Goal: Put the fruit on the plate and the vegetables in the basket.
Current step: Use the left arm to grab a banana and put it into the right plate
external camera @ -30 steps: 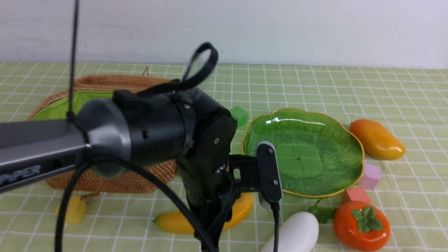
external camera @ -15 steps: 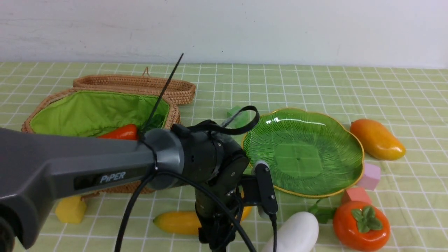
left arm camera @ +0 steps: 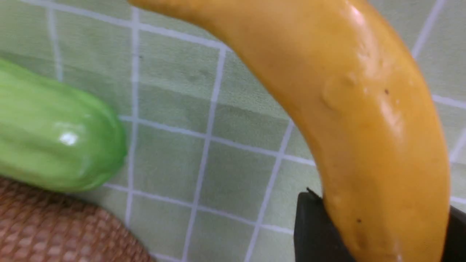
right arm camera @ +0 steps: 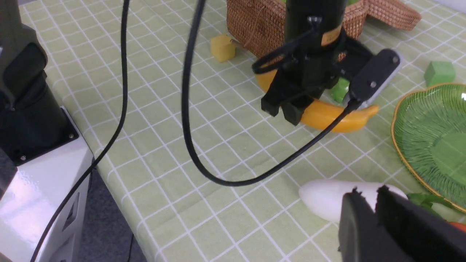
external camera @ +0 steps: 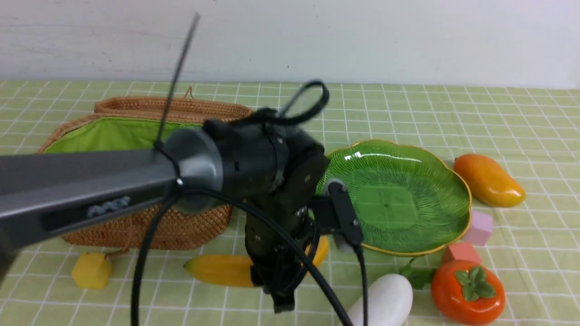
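Observation:
My left gripper points down in front of the basket, shut on the yellow banana. In the left wrist view the banana fills the gap between both dark fingers. It hangs just above the cloth. A light green gourd lies beside the basket's wall. The green plate stands empty to the right, with the mango beyond it. Near the front edge lie the persimmon and white radish. My right gripper hovers well short of the radish, shut and empty.
A yellow cube sits in front of the basket. Pink and salmon cubes lie by the plate's right side, and a green cube behind it. A black cable droops over the table. The table's edge and robot base are close.
My left arm dropped onto the banana, the jaws opened and then closed on it, and the arm has now risen. The banana has come up and shifted left.

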Action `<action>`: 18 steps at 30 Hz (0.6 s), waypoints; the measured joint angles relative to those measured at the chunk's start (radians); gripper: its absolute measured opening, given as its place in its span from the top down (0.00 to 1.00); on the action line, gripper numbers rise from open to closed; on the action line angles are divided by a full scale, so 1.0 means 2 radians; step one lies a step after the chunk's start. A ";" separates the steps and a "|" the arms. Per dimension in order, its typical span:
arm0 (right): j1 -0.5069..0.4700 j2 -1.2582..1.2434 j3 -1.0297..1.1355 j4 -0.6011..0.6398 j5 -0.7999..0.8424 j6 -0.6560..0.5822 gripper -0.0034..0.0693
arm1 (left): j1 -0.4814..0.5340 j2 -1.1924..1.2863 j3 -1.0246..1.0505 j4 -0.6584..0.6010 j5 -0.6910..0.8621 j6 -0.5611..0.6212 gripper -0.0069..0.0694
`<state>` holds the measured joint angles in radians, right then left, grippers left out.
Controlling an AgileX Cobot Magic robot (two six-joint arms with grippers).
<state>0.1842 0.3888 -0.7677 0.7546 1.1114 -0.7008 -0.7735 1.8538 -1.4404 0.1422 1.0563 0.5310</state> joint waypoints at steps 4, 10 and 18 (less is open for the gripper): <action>0.000 0.000 0.000 -0.002 -0.019 0.005 0.83 | -0.004 -0.029 -0.071 -0.029 0.027 -0.008 0.50; 0.000 0.000 0.000 -0.051 -0.064 0.082 0.83 | -0.004 0.020 -0.192 -0.045 -0.043 -0.013 0.50; 0.000 0.000 0.000 -0.205 -0.093 0.252 0.83 | -0.004 0.174 -0.328 -0.071 -0.129 -0.013 0.50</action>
<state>0.1842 0.3888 -0.7677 0.3440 0.9255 -0.1960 -0.7818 2.2023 -2.0955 0.0000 0.7988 0.5052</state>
